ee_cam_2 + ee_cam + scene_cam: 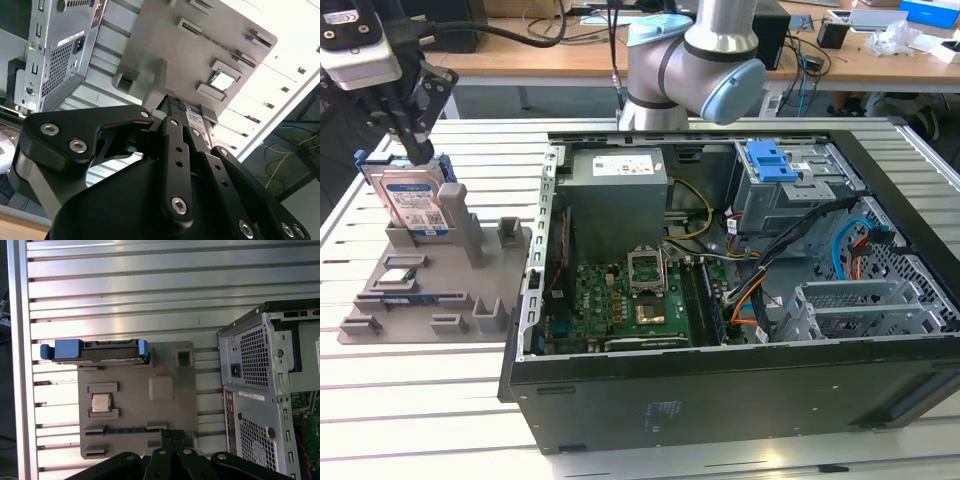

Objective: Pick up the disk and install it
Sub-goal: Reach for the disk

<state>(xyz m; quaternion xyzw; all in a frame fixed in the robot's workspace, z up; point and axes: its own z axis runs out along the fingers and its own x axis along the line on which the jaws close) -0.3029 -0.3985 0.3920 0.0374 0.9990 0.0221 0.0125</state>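
Note:
The disk (415, 205) stands on edge in a slot at the far corner of a grey holder tray (440, 290), at the exterior view's left. Its white label with a blue stripe faces the camera, and blue rails frame it. The first wrist view looks down on the disk's top edge (95, 351) and its blue rail ends. My gripper (420, 155) hangs right over the disk's top edge. Its black fingers are drawn together in both wrist views, with nothing visibly held between them (167, 107) (170, 434). Part of the disk (194, 119) peeks out just beyond the fingertips.
The open computer case (720, 380) lies at the exterior view's right, with a grey power-supply box (617, 190), a motherboard (620, 300) and a drive cage with a blue bracket (770, 160). A processor chip (101, 402) lies on the tray. Everything rests on a slatted aluminium table (150, 290).

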